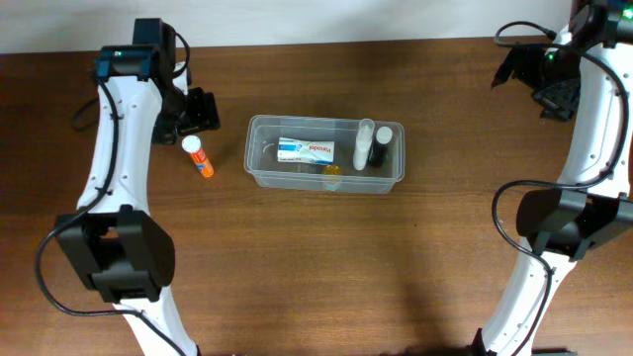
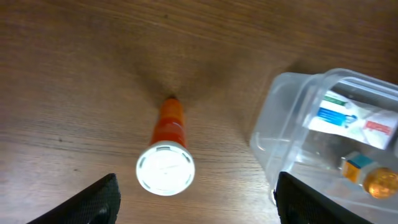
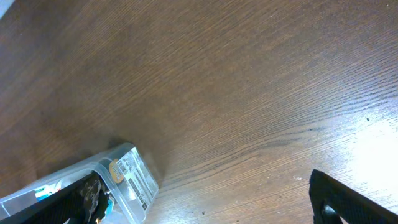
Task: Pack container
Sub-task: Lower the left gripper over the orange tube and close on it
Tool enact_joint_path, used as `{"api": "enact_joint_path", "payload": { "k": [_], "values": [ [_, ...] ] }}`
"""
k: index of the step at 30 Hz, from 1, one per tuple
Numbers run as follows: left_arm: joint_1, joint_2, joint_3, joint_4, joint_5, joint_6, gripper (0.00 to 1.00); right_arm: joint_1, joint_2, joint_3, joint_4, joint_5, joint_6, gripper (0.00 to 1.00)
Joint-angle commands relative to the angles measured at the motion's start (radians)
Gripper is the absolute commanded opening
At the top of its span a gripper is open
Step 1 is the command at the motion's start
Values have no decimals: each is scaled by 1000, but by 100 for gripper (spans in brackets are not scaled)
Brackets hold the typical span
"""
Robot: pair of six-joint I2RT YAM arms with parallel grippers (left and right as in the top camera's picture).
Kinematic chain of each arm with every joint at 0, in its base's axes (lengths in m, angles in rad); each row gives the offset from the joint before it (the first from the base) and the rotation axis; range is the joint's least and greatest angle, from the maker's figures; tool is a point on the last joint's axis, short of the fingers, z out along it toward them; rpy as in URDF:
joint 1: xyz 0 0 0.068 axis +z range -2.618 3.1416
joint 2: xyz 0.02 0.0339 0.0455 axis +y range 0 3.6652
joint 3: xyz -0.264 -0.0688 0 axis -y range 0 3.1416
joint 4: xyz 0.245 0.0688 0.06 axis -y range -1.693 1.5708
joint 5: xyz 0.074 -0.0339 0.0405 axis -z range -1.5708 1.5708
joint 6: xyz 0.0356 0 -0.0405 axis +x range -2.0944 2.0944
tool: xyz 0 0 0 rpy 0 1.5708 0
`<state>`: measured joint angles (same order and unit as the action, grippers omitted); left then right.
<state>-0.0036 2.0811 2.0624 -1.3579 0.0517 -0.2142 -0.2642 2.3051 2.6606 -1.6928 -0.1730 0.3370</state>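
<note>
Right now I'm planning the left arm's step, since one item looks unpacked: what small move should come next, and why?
Probably lower the left pincer onto the orange bottle and close. The bottle sits on the table outside the container, and the wrist view shows it just ahead of the open fingers.

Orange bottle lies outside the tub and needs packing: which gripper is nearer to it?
Left. The left gripper hangs open right beside the orange bottle; the right gripper sits far off, past the container's other end.
</note>
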Motion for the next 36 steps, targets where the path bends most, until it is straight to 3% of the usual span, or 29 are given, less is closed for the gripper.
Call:
{"api": "enact_joint_path", "payload": {
  "k": [1, 21, 36],
  "values": [
    [5, 47, -4, -11, -60, 21, 80, -1, -10, -6, -6, 13, 1, 98],
    [7, 135, -5, -29, -60, 18, 79, -1, -10, -6, -6, 13, 1, 98],
    [7, 135, -5, -41, -60, 18, 49, -1, -10, -6, -5, 13, 1, 98]
  ]
}}
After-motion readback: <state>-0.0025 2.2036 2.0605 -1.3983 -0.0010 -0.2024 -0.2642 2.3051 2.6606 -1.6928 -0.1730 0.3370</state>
